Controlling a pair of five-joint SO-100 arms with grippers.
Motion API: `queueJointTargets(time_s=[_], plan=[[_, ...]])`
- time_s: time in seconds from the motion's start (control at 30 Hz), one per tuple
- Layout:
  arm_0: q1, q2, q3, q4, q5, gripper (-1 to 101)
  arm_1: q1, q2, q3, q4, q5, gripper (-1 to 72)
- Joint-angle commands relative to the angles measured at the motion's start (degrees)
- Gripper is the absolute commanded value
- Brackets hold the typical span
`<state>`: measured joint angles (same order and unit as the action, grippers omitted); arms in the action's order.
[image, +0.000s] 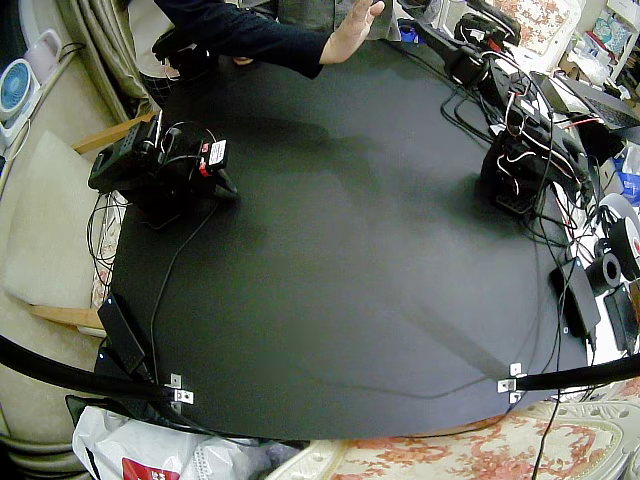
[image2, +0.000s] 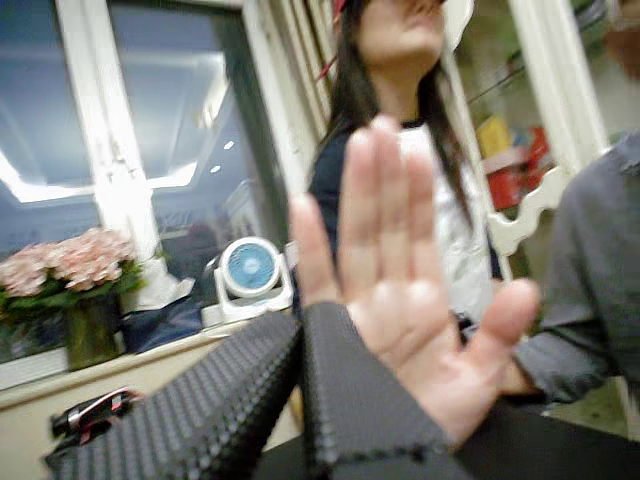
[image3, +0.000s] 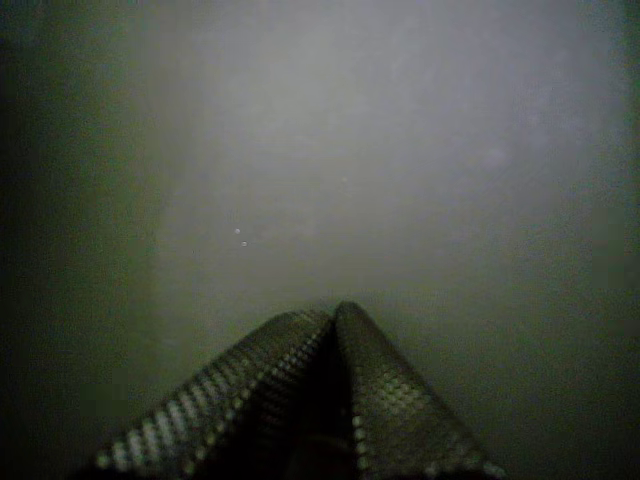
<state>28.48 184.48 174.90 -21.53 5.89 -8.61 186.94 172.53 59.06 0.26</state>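
A black table fills the fixed view. Its top is bare between the 2 arms, with cables heaped along the edge by the left arm and a small fan off beyond the right arm. Both arms sit folded low at their bases. In a wrist view the right gripper has its 2 dimpled pads pressed together with nothing between them, pointing at the dull tabletop. The left gripper, which I place by the fan and window behind it, is likewise closed tight and empty. It looks up toward a person's hand, held open with the palm facing the lens and the fingers together. In the fixed view that hand is at the table's far edge, well apart from both grippers and touching neither; whether it rests on the table I cannot tell. Nothing else lies nearer to either gripper. As a thing to handle it is soft, yielding and easily pinched, and the hard ribbed pads could hurt it. I judge it unfit for clamping: at most 1 light touch on the flat of the palm, never across the fingers or thumb.
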Motion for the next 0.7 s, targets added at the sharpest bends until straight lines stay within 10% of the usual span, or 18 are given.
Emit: queueJointTargets(time_s=[0.0,0.67], plan=[[5.0,-7.1,-3.4,-5.9,0.2,0,-1.1,0.6,-0.4,0.0,0.8,-0.5],[6.5,-55.8,-33.6,-17.1,1.3,0,-1.4,0.6,-0.4,0.0,0.4,-0.5]])
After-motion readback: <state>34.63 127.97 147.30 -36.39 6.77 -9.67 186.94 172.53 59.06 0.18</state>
